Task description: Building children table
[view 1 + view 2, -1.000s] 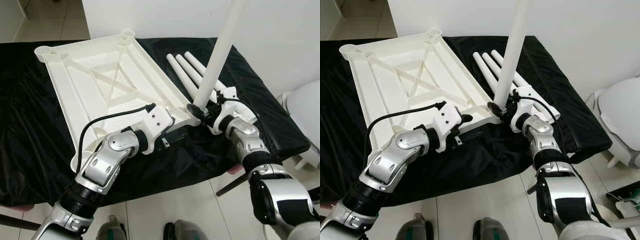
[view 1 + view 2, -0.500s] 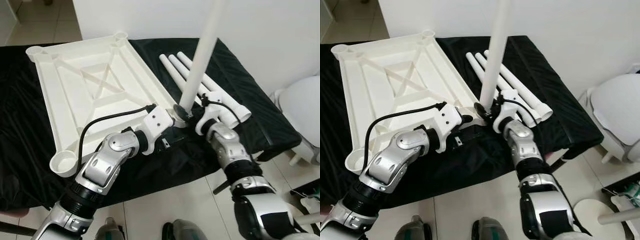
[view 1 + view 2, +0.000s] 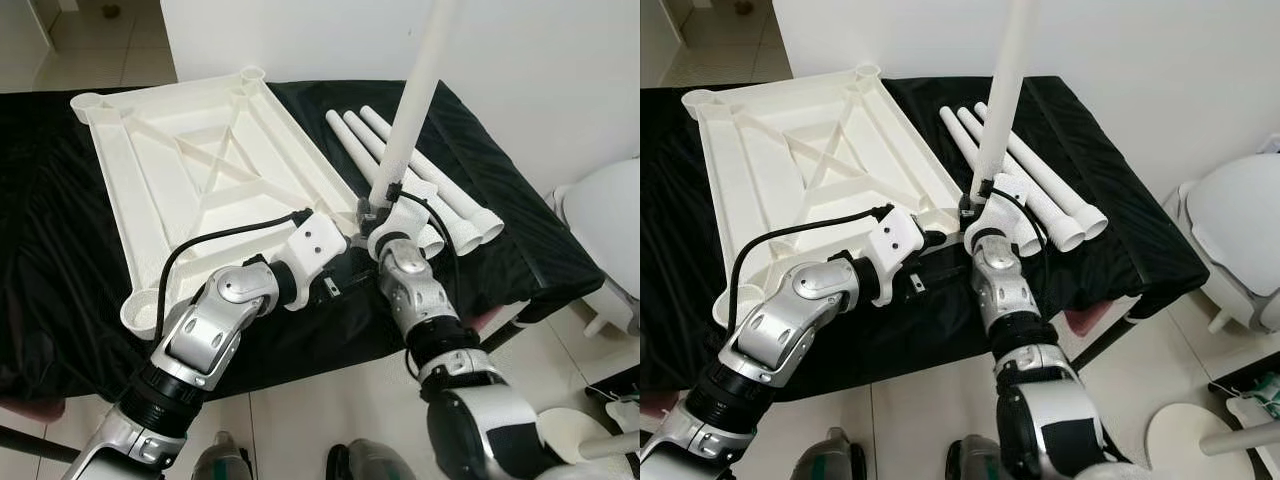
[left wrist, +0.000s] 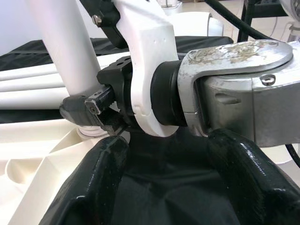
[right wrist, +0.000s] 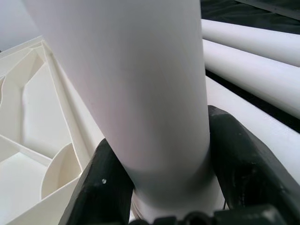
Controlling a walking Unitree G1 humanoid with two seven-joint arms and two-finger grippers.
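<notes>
While clamped in right claw [image 3: 372, 212], table leg [image 3: 412, 100] stands upright, tabletop [image 3: 200, 170] inverted.

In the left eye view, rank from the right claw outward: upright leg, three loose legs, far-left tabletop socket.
1. Upright leg, gripped in the right claw.
2. Three loose legs, lying just beyond on the black cloth.
3. Far-left socket, at the tabletop's opposite corner.

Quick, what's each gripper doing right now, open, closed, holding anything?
Left gripper: open, empty, by the tabletop corner.
Right gripper: shut on the upright table leg.
</notes>
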